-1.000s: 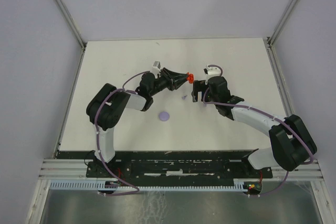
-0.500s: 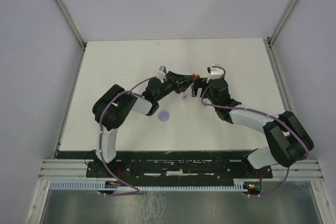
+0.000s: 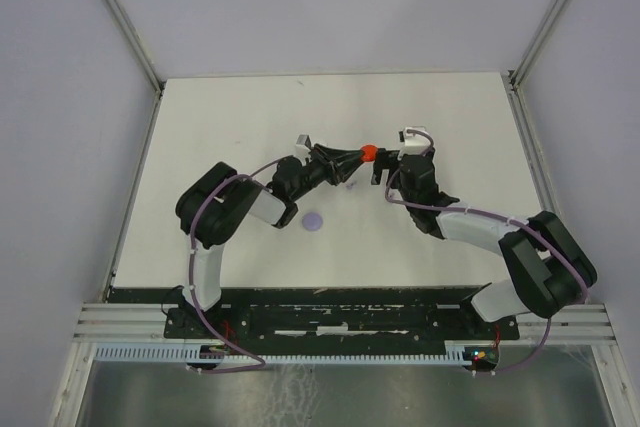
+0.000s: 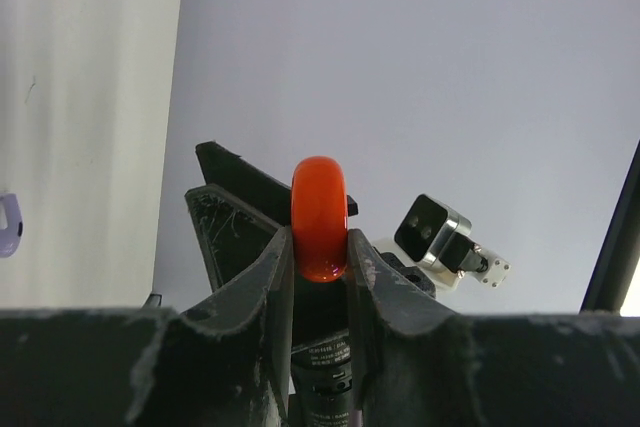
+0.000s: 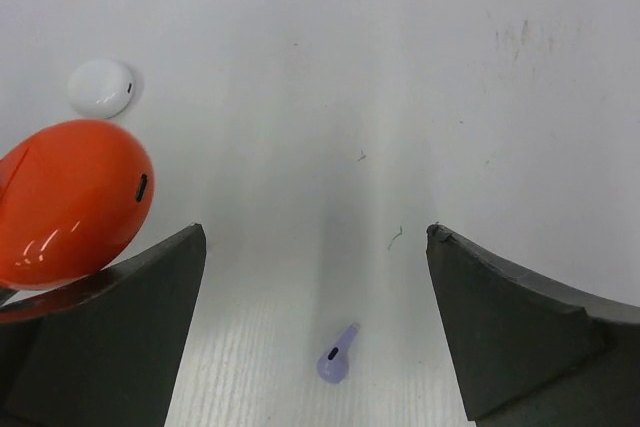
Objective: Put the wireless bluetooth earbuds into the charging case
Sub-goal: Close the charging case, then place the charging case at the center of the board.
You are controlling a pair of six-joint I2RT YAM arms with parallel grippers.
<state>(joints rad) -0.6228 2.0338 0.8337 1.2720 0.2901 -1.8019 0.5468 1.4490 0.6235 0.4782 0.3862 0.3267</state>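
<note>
Near the middle of the table (image 3: 230, 117), held off its surface, the left claw (image 4: 320, 247) is clamped on an orange case (image 4: 320, 197), a rounded disc pinched edge-on between both fingers. Just beside it, toward the right edge, the right claw (image 5: 315, 232) points mostly sideways toward the left claw with its fingers spread wide and nothing between them. A pale purple earbud (image 5: 335, 359) lies on its side on the bare surface under that gap, clear of both fingers. From the right wrist, the orange case shows just past one of that claw's fingers, which hides its lower edge. A small white disc (image 5: 100, 87) lies on the table just beyond the case. A pale purple disc (image 3: 315, 220) sits alone toward the near edge, just beside the left forearm and apart from the earbud.
</note>
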